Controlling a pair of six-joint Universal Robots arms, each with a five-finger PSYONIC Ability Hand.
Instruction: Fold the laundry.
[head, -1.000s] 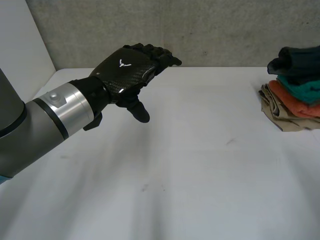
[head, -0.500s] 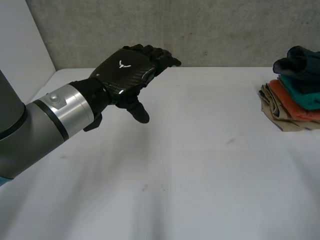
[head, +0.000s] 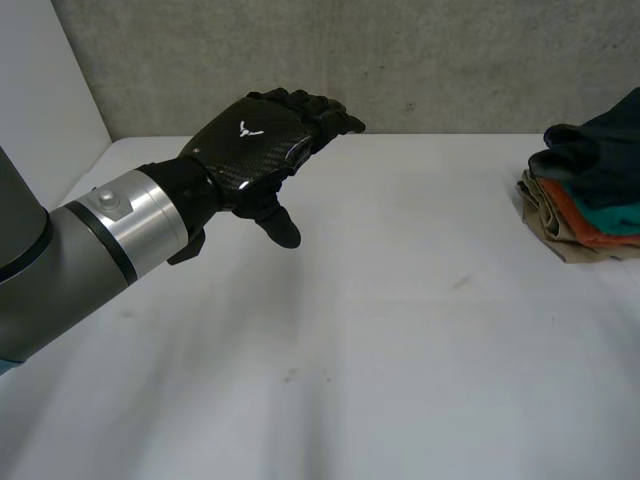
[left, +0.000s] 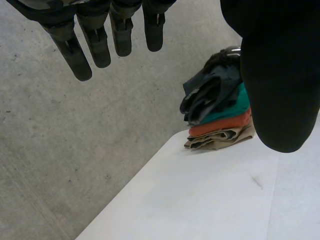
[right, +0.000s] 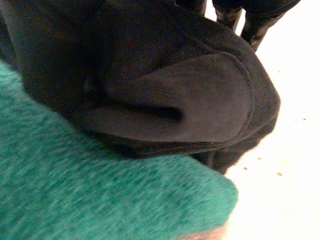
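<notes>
At the table's right edge stands a stack of folded laundry: a tan piece (head: 550, 215) at the bottom, then an orange one (head: 580, 222), a teal one (head: 625, 215) and a dark navy cloth (head: 600, 150) on top. The left wrist view shows the same navy cloth (left: 210, 95) on the teal (left: 230, 110), orange (left: 220, 127) and tan (left: 220, 140) pieces. My left hand (head: 250, 140) hovers open above the table's far left, holding nothing. Under my right hand (right: 255, 25) the navy cloth (right: 175, 100) lies bunched on the teal cloth (right: 75, 185). That hand's fingers reach straight past the cloth's far edge.
The white table (head: 400, 320) stretches bare between my left hand and the stack. A grey concrete wall (head: 400, 60) runs behind its far edge, and a white panel (head: 40, 90) stands at the far left.
The navy cloth has sunk lower onto the stack and spread over the teal piece. My left hand has not moved.
</notes>
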